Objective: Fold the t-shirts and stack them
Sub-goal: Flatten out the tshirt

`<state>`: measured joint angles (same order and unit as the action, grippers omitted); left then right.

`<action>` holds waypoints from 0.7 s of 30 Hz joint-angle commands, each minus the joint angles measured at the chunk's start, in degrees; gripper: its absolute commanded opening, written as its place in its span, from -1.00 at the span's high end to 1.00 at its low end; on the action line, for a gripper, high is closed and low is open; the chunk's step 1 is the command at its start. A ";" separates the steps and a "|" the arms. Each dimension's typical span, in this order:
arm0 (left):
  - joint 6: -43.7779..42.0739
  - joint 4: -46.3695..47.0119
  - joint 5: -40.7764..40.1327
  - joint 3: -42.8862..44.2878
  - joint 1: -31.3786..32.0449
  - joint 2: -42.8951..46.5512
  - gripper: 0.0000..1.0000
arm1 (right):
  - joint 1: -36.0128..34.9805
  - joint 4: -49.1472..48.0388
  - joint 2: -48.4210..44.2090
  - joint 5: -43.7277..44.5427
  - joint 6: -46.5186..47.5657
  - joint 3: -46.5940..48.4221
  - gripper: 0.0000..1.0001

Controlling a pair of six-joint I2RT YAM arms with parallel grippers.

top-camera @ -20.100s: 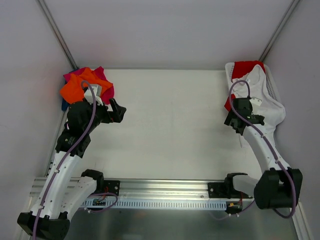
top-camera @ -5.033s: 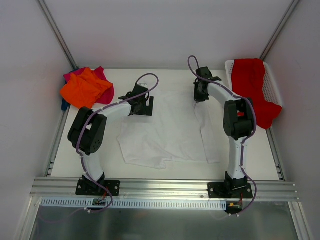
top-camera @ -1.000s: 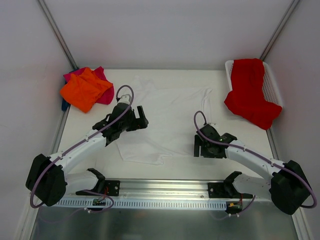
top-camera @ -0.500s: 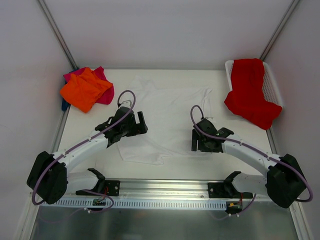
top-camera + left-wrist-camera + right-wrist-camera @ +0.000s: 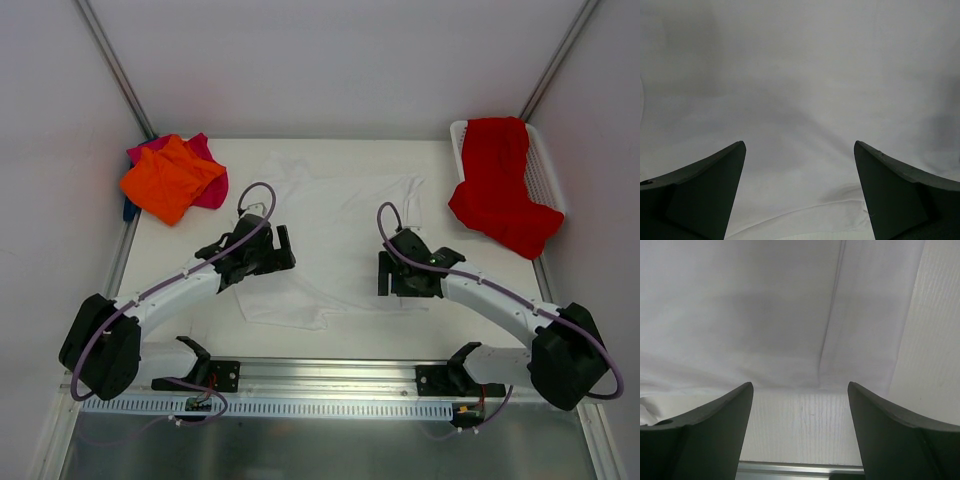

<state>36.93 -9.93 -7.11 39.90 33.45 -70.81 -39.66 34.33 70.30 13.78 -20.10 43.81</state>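
White t-shirt (image 5: 340,215) underlies left gripper (image 5: 800,146) and right gripper (image 5: 800,385), both spread.

1. The right gripper (image 5: 799,386) holds its 2 dark fingers wide apart, with nothing between them.
2. The white t-shirt (image 5: 740,315) lies flat, and its border stops short of the counter's (image 5: 922,340) edge.
3. 1 crease runs down the cloth.
4. A metal rail (image 5: 800,469) lines that counter edge.

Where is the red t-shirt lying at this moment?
In the top view, the red t-shirt hangs over the white mesh basket at the far right corner of the table, apart from the spread white t-shirt.
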 commanded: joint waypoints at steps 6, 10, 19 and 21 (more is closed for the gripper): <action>0.43 0.18 -1.15 0.27 0.65 0.23 -0.82 | 0.37 -2.50 3.08 1.60 1.20 -2.15 -0.61; 0.34 0.18 -1.32 0.09 0.65 0.14 -0.82 | 2.30 -5.14 4.75 0.20 2.25 -4.08 -0.40; 0.43 0.18 -1.50 0.35 0.65 -1.18 -0.82 | 5.64 -7.60 4.58 -1.21 3.93 -6.55 -0.04; 0.51 0.18 -1.50 0.44 0.65 -1.70 -0.82 | 5.91 -7.70 4.32 -1.30 3.93 -6.72 0.09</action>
<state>36.93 -9.89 -7.66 39.90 33.45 -71.83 -34.33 28.21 75.11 13.19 -16.91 37.56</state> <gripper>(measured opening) 0.913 0.504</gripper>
